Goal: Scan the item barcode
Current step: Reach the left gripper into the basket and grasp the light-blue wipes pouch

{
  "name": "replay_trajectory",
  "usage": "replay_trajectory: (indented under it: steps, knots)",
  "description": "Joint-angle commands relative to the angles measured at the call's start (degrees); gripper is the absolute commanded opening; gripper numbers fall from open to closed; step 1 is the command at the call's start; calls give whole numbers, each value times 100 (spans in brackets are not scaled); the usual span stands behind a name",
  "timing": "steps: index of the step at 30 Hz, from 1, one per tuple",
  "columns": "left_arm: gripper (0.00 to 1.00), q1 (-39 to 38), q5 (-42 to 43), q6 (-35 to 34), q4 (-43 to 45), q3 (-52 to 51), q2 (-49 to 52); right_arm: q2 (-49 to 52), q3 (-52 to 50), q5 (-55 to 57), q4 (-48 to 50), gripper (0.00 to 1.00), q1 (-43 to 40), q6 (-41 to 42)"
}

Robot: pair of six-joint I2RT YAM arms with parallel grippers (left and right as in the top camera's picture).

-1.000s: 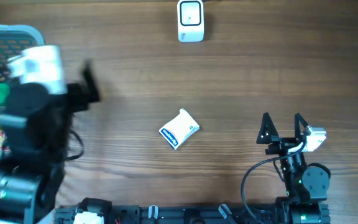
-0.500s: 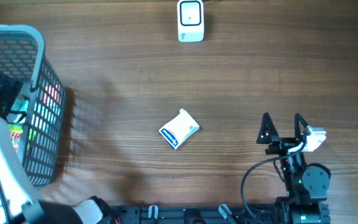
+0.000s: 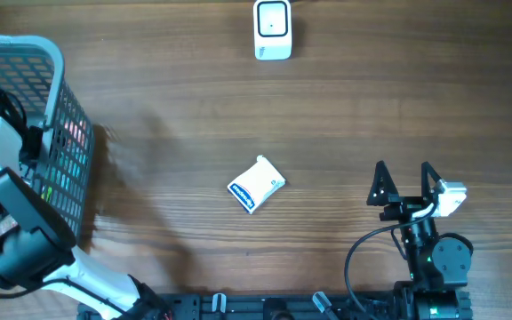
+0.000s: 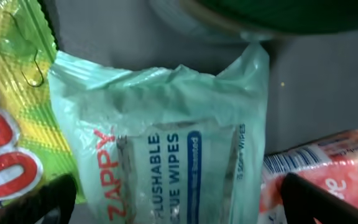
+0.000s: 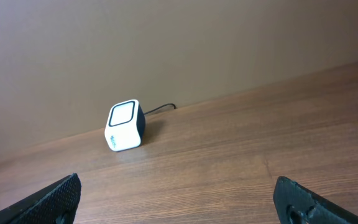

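The left gripper (image 4: 179, 202) is reaching down into the grey basket (image 3: 56, 98) with its fingers spread wide and gripping nothing. A green pack of wipes (image 4: 166, 143) is lying right below it between the fingertips, with a yellow bag (image 4: 8, 112) beside it on one side and a pink pack (image 4: 331, 168) on the other. A small white packet (image 3: 256, 185) is lying on the wooden table (image 3: 372, 98) well left of the right gripper (image 3: 404, 176), which is sitting with fingers wide apart and empty, the white scanner (image 3: 273, 29) standing far ahead of it and somewhat to its left.
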Motion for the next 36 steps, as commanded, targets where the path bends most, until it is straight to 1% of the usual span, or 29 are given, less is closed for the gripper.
replay_trajectory:
  steps: [1, 3, 4, 6, 7, 11, 16, 19, 21, 22, 23, 25, 26, 27, 30, 31, 33, 34, 35, 36]
  knots:
    - [91, 9, 70, -57, -48, 22, 116, -26, -7, 94, 13, 100, 22, 39]
    - [61, 11, 66, -24, -85, 24, 111, -26, -7, 94, 13, 100, 22, 42]
    - [43, 17, 63, -11, -94, 26, 68, -26, -7, 94, 13, 100, 22, 39]
    - [19, 22, 63, -13, -205, 122, -81, -26, -7, 94, 13, 100, 22, 42]
    - [15, 22, 50, -11, -341, 293, -197, -26, -7, 94, 13, 100, 22, 42]
    - [8, 37, 46, -15, -1097, 1322, -730, -26, -7, 94, 13, 100, 22, 42]
    - [9, 31, 136, -26, -1980, 3086, -1670, -26, -7, 94, 13, 100, 22, 42]
    - [10, 7, 315, -87, -1943, 3458, -2376, -26, -7, 94, 13, 100, 22, 42]
    - [9, -50, 1012, -341, -1939, 3458, -2909, -26, -7, 94, 13, 100, 22, 39]
    - [8, -151, 1681, -334, -1937, 3458, -3119, -26, -7, 94, 13, 100, 22, 42]
    - [8, -289, 2094, -332, -1941, 3458, -3259, -26, -7, 94, 13, 100, 22, 42]
    - [8, -846, 2682, -330, -2048, 3456, -3497, -26, -7, 94, 13, 99, 22, 42]
    - [8, -1176, 2728, -308, -2120, 3456, -3550, -26, -7, 94, 13, 100, 22, 39]
    - [7, -1692, 2726, -157, -2221, 3445, -3563, -26, -7, 94, 13, 100, 22, 42]
    - [8, -3482, 2577, 737, -2306, 3195, -3401, -26, -7, 94, 13, 100, 22, 39]
    - [8, -4186, 2328, 1069, -2269, 2981, -3274, -26, -7, 94, 13, 100, 22, 42]
    - [7, -5139, 1792, 1587, -2188, 2629, -2990, -26, -7, 94, 13, 100, 22, 39]
    - [4, -5792, 1370, 2044, -2114, 2337, -2651, -26, -7, 94, 13, 100, 22, 39]
    - [4, -6367, 1283, 2680, -1919, 2037, -2164, -26, -7, 94, 13, 100, 22, 42]
    - [4, -6559, 1287, 2844, -1797, 1939, -1941, -26, -7, 94, 13, 100, 22, 39]
